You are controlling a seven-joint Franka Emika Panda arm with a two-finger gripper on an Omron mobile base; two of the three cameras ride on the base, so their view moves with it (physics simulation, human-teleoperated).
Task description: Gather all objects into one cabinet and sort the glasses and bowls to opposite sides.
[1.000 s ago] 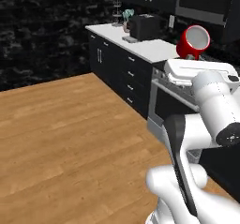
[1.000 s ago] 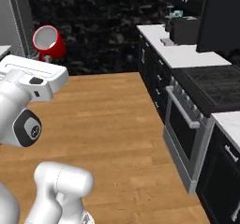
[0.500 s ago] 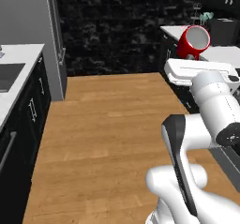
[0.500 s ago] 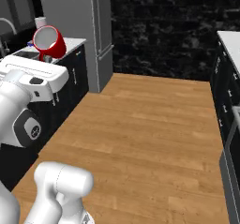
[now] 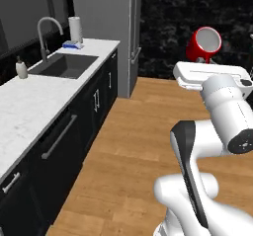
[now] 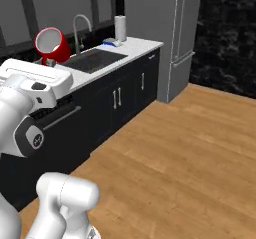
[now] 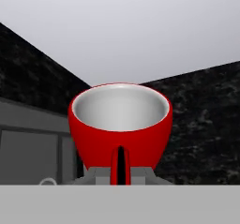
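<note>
A glossy red mug (image 5: 203, 43) with a white inside, one of the glasses, is held up high above the arm's white hand. My gripper (image 5: 201, 59) is shut on the mug from below. From the other side the red mug (image 6: 53, 45) tilts over the gripper (image 6: 49, 61), in front of the sink counter. In the hand view the mug (image 7: 120, 124) opens toward the camera, and its handle sits between the gripper (image 7: 120, 174) jaws. The cabinet and the bowls are out of view.
A white counter (image 5: 34, 99) with a dark sink (image 5: 66, 64), a curved faucet (image 5: 45, 32), a paper towel roll (image 5: 75, 29) and a soap bottle (image 5: 21, 68) runs along the left. A tall grey fridge (image 5: 111, 27) stands beyond it. Wooden floor (image 6: 185, 148) lies open ahead.
The whole picture has swung: the base has turned from the stove counter to the sink counter and fridge. The mug stays gripped above the hand.
</note>
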